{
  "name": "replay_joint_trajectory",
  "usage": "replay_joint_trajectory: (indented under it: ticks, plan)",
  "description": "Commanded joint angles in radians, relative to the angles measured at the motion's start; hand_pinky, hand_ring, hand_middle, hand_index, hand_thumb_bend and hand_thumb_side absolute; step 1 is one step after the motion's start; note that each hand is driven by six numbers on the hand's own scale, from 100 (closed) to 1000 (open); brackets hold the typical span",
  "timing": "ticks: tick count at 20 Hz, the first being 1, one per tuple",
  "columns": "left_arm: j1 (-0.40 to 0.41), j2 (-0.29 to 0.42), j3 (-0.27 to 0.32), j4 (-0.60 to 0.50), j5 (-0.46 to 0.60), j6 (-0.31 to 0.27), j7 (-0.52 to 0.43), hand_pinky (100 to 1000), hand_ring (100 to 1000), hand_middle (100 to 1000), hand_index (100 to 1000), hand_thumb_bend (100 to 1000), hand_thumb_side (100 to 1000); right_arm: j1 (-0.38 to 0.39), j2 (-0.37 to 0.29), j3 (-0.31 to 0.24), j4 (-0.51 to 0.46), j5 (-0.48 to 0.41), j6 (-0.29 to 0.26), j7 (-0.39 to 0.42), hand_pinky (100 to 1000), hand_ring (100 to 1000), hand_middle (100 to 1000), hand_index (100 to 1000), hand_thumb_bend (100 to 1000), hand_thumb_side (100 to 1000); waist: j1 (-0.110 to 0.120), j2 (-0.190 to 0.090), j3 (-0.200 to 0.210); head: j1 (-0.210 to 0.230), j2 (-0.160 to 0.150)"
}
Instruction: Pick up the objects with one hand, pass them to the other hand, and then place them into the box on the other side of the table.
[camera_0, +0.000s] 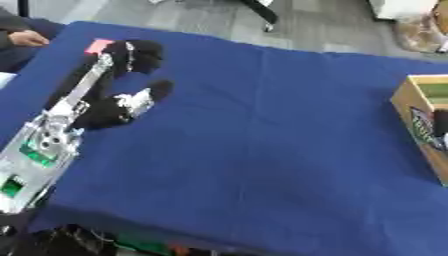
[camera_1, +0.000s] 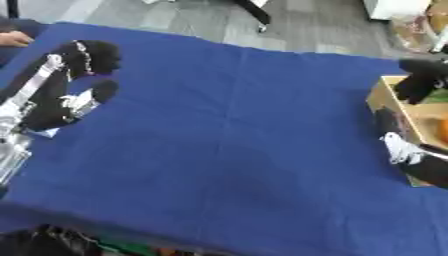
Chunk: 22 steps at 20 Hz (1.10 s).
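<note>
A small pink object (camera_0: 98, 46) lies on the blue cloth at the far left corner of the table. My left hand (camera_0: 112, 102) reaches up from the lower left; its bent fingertips (camera_0: 140, 54) hang just right of the pink object and the thumb (camera_0: 156, 90) stands apart, holding nothing. The cardboard box (camera_0: 409, 102) stands at the right edge. My right hand (camera_1: 404, 147), seen clearly only in the right eye view, hovers at the box's near wall with fingers (camera_1: 420, 75) and thumb spread, empty. Something orange (camera_1: 440, 122) lies inside the box.
The blue cloth (camera_1: 236, 130) covers the whole table, with a wide stretch between my two hands. Beyond the far edge is grey floor with a dark chair leg (camera_0: 261, 12). Cables and clutter sit below the near edge (camera_0: 114, 242).
</note>
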Motion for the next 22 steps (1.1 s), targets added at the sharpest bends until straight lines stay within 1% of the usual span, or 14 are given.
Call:
replay_joint_trajectory:
  ticks: [1, 3, 4, 5, 6, 7, 8, 10, 11, 12, 15, 18, 20, 22]
  plan:
    - [-0.019, 0.135, 0.026, -0.017, -0.08, -0.014, -0.072, 803, 755, 731, 844, 571, 616, -0.007, 0.003, 0.009, -0.021, 0.028, -0.007, 0.024, 405, 494, 520, 803, 150, 304, 0.018, -0.017, 0.0, 0.024, -0.002]
    - [-0.02, 0.201, 0.035, -0.017, -0.117, -0.018, -0.103, 819, 768, 745, 858, 623, 582, 0.001, 0.011, 0.014, -0.021, 0.035, 0.0, 0.027, 403, 491, 517, 800, 144, 302, 0.021, -0.018, 0.0, 0.032, -0.002]
    - [-0.021, 0.238, 0.037, -0.017, -0.149, -0.024, -0.119, 832, 782, 758, 869, 663, 558, 0.005, 0.013, 0.016, -0.021, 0.038, 0.002, 0.028, 404, 491, 516, 799, 143, 301, 0.022, -0.018, 0.0, 0.033, -0.002]
    - [-0.021, 0.272, 0.039, -0.017, -0.191, -0.034, -0.137, 838, 787, 762, 873, 677, 549, 0.008, 0.014, 0.018, -0.021, 0.041, 0.003, 0.027, 403, 490, 515, 799, 143, 301, 0.024, -0.019, -0.001, 0.033, -0.002]
    - [-0.02, 0.301, 0.038, -0.017, -0.237, -0.044, -0.157, 857, 807, 781, 886, 721, 509, 0.01, 0.015, 0.02, -0.021, 0.044, 0.003, 0.026, 404, 490, 515, 798, 142, 300, 0.025, -0.019, -0.002, 0.034, -0.002]
    - [-0.017, 0.332, 0.033, -0.017, -0.289, -0.053, -0.189, 862, 814, 788, 892, 729, 503, 0.012, 0.015, 0.021, -0.021, 0.046, 0.004, 0.025, 404, 490, 515, 798, 141, 300, 0.027, -0.019, -0.003, 0.035, -0.002]
    - [-0.013, 0.358, 0.025, -0.017, -0.332, -0.061, -0.227, 879, 838, 811, 915, 777, 478, 0.014, 0.015, 0.022, -0.021, 0.048, 0.005, 0.025, 404, 490, 515, 797, 139, 300, 0.028, -0.019, -0.005, 0.036, -0.002]
    - [-0.01, 0.4, 0.015, -0.017, -0.407, -0.071, -0.313, 898, 863, 837, 932, 836, 437, 0.016, 0.015, 0.024, -0.021, 0.05, 0.008, 0.023, 403, 489, 513, 796, 124, 305, 0.032, -0.019, -0.007, 0.037, -0.002]
    - [-0.007, 0.419, 0.011, -0.017, -0.439, -0.072, -0.358, 899, 864, 838, 932, 838, 434, 0.018, 0.016, 0.025, -0.021, 0.051, 0.01, 0.024, 403, 489, 513, 795, 124, 305, 0.034, -0.019, -0.009, 0.038, -0.002]
    - [-0.005, 0.434, 0.008, -0.017, -0.465, -0.071, -0.4, 907, 873, 848, 937, 862, 409, 0.019, 0.016, 0.026, -0.021, 0.051, 0.011, 0.024, 403, 488, 512, 794, 122, 305, 0.035, -0.019, -0.009, 0.037, -0.002]
    - [-0.004, 0.458, 0.001, -0.017, -0.519, -0.046, -0.536, 909, 873, 845, 933, 870, 368, 0.022, 0.015, 0.028, -0.021, 0.05, 0.013, 0.025, 403, 487, 512, 793, 118, 305, 0.038, -0.02, -0.012, 0.037, -0.002]
    - [-0.009, 0.459, -0.005, 0.003, -0.543, -0.009, -0.644, 910, 876, 850, 935, 878, 338, 0.024, 0.015, 0.03, -0.021, 0.048, 0.013, 0.025, 402, 486, 510, 791, 114, 305, 0.04, -0.021, -0.015, 0.039, -0.002]
    - [-0.02, 0.451, -0.011, 0.058, -0.567, 0.004, -0.685, 911, 879, 852, 936, 883, 324, 0.026, 0.015, 0.031, -0.021, 0.046, 0.014, 0.025, 402, 485, 509, 789, 112, 306, 0.041, -0.021, -0.018, 0.041, -0.002]
    - [-0.034, 0.437, -0.015, 0.121, -0.59, 0.002, -0.689, 910, 878, 850, 933, 885, 309, 0.028, 0.015, 0.031, -0.021, 0.046, 0.015, 0.026, 402, 485, 508, 789, 110, 307, 0.041, -0.022, -0.019, 0.044, -0.002]
